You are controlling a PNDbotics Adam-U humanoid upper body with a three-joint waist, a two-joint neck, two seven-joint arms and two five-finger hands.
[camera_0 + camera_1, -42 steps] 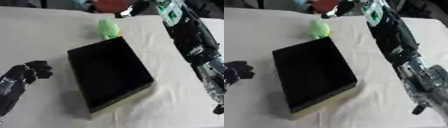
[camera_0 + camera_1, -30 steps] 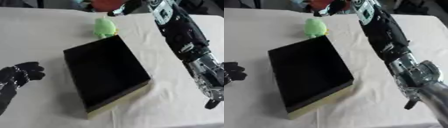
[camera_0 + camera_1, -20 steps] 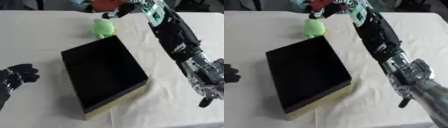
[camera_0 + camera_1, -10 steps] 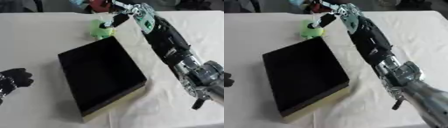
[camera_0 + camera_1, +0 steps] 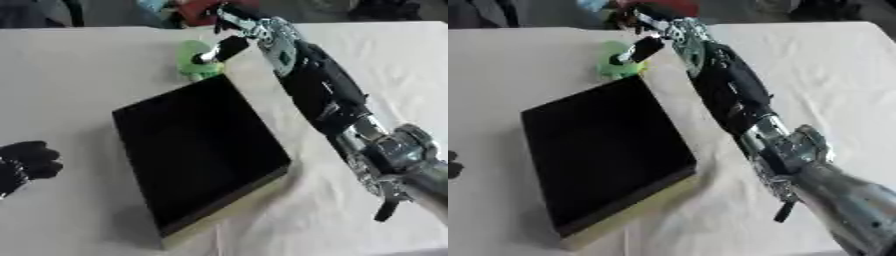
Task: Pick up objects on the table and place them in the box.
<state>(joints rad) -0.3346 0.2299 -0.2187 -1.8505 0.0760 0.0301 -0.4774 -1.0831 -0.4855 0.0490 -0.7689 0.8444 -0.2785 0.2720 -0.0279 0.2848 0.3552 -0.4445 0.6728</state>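
Note:
A black box [image 5: 194, 148] with a pale outer wall lies slanted in the middle of the white-clothed table, nothing inside it. Just beyond its far corner sits a small light-green object [image 5: 194, 59]. My right arm stretches from the lower right across the table to it. My right hand [image 5: 229, 46] is over the green object, a straight dark finger touching its right side; I see no closed grip. My left hand [image 5: 28, 161] hovers at the lower left edge, fingers relaxed, well apart from the box.
Red [image 5: 203, 8] and blue [image 5: 156, 6] shapes lie at the table's far edge behind the green object. White cloth [image 5: 70, 70] stretches to the left of the box and to the right of my arm.
My right hand has come down and to the left, from above the far edge onto the green object. The camera has shifted, so the box and left hand sit further left.

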